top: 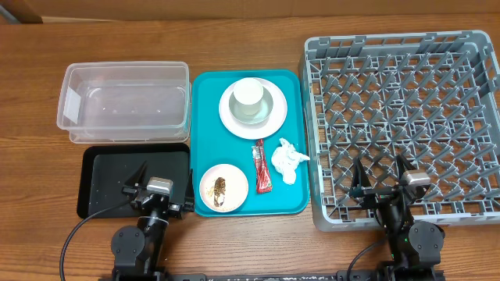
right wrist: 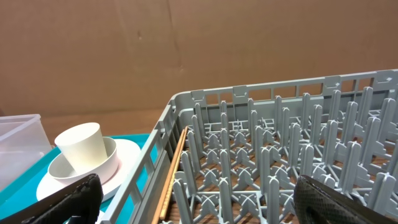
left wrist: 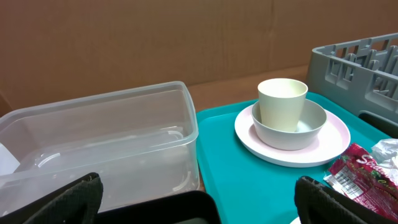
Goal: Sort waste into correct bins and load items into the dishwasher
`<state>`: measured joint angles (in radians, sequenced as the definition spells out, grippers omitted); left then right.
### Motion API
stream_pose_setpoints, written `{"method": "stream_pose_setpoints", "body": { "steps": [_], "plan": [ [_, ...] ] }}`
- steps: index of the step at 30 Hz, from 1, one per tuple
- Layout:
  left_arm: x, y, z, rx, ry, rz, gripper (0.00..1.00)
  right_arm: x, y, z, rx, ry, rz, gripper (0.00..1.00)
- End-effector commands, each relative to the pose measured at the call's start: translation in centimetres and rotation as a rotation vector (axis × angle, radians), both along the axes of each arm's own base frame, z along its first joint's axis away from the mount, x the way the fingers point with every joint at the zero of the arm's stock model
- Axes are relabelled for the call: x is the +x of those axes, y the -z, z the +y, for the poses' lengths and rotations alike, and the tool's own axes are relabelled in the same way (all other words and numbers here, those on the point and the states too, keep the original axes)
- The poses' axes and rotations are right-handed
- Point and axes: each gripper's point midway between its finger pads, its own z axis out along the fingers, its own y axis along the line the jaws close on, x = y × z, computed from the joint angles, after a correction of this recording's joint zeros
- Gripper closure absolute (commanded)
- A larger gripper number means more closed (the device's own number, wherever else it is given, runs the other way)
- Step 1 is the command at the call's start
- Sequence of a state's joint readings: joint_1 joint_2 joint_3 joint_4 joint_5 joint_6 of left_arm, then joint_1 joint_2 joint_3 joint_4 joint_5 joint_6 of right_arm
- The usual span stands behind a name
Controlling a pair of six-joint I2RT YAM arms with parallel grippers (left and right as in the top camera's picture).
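Note:
On the teal tray (top: 207, 140) a cream cup (top: 249, 95) stands in a pale bowl (top: 267, 109) on a white plate (top: 230, 121). They also show in the left wrist view, cup (left wrist: 282, 102), bowl (left wrist: 314, 121), plate (left wrist: 336, 143). A red wrapper (top: 262, 166), a crumpled white napkin (top: 287, 160) and a small plate with food scraps (top: 223, 188) lie at the tray's front. The grey dish rack (top: 398, 117) holds two wooden chopsticks (right wrist: 174, 174). My left gripper (top: 162, 181) is open and empty over the black tray (top: 101, 168). My right gripper (top: 383, 173) is open and empty over the rack's front.
A clear plastic bin (top: 125, 101) stands behind the black tray, left of the teal tray. The wooden table (top: 31, 94) extends to the left and in front. A brown wall backs the scene.

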<state>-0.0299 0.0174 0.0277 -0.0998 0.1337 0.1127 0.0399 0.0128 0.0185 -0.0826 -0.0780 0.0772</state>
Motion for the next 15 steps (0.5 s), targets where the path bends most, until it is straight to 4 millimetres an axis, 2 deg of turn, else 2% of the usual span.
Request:
{"method": "stream_pose_setpoints", "body": {
  "steps": [1, 15],
  "plan": [
    [0.05, -0.01, 0.42, 0.019, -0.019, -0.014, 0.00, 0.01, 0.17, -0.02, -0.002, 0.000, -0.005, 0.00],
    [0.05, -0.01, 0.42, 0.019, -0.019, -0.014, 0.00, 0.01, 0.17, -0.02, -0.002, 0.000, -0.005, 0.00]
  ]
}}
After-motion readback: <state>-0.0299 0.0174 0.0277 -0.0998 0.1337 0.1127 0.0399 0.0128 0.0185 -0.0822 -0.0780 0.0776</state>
